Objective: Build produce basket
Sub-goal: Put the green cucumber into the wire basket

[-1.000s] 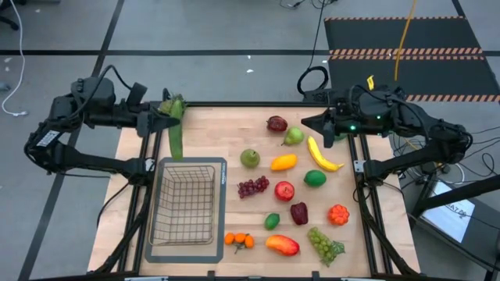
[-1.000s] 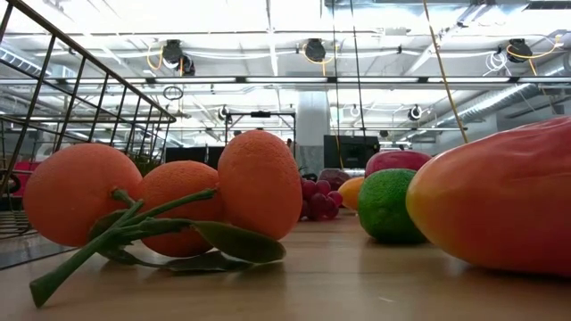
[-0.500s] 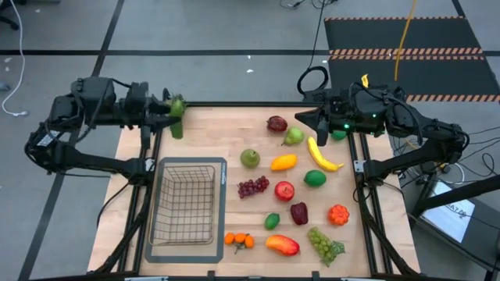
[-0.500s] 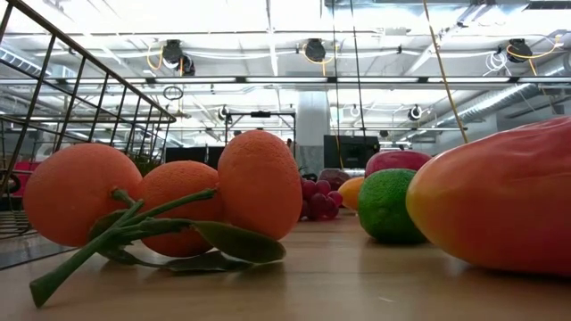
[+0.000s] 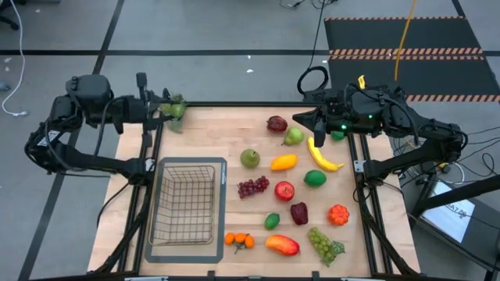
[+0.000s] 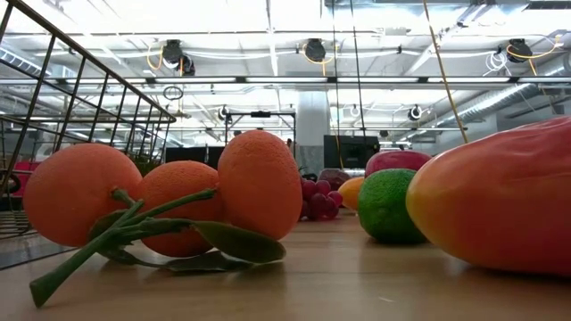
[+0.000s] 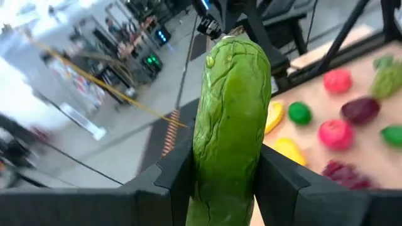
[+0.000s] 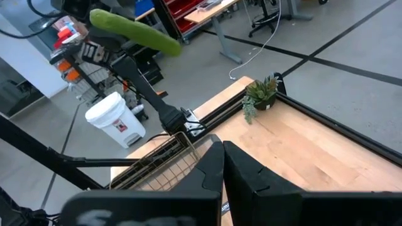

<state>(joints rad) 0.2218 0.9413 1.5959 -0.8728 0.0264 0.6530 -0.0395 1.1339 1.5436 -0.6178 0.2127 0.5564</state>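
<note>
The wooden table [image 5: 234, 125] carries the wire basket [image 5: 184, 204], which sits empty on a grey mat [image 5: 219, 248] toward the near left, with the rest of the produce spread loose to its right.

My left gripper [image 5: 162, 112] is at the far left corner, raised, with the fingers [image 7: 176, 179] clamped on the cucumber [image 7: 227, 119] at its lower body; most of its length stands free above the pinch. My right gripper [image 5: 301, 120] waits at the far right edge, above the green pear [image 5: 293, 136], fingers pressed together on nothing.

Assessment of the cucumber: a light hollow toy, stiff, with a wrinkled skin that should give fair friction. Held this low, its long free end may swing or pivot. A hold nearer mid-length would be steadier.

The potted sprig [image 8: 260, 95] stands beside my left arm, untouched.
</note>
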